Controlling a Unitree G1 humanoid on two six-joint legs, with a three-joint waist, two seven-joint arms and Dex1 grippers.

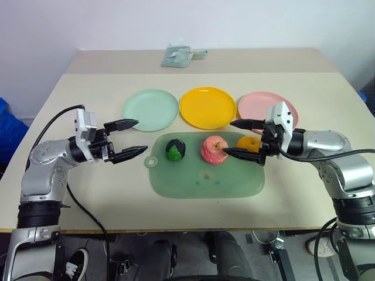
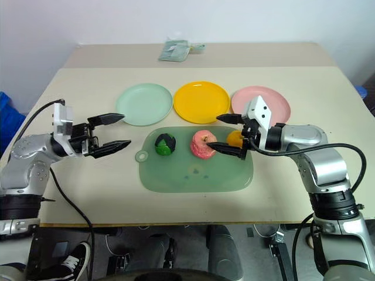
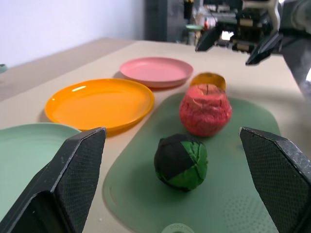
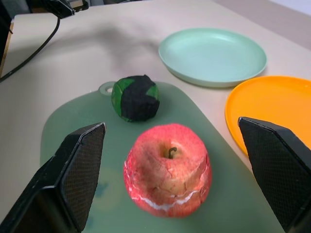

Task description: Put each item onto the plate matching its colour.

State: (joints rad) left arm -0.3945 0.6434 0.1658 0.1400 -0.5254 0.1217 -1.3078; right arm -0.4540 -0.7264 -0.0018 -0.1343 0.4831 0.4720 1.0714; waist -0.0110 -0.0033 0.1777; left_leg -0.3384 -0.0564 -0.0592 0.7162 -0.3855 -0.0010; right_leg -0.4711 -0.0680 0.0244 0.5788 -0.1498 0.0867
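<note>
Three toy fruits lie in a row on the green cutting mat [image 1: 205, 178]: a green-and-black lump [image 1: 175, 149], a pink apple [image 1: 214, 150] with a stem, and an orange-yellow piece [image 1: 249, 143]. Behind the mat sit a mint green plate [image 1: 150, 109], a yellow plate [image 1: 207, 107] and a pink plate [image 1: 261, 105], all bare. My left gripper [image 1: 142, 136] is open just left of the mat, pointing at the lump [image 3: 181, 161]. My right gripper [image 1: 228, 138] is open over the orange-yellow piece, its fingers aimed at the apple [image 4: 167, 167]. Neither holds anything.
A folded pale green cloth [image 1: 179, 55] lies on the far table section behind the plates. A blue object [image 1: 6, 132] stands off the table's left side. Bare tabletop surrounds the mat, up to the front edge.
</note>
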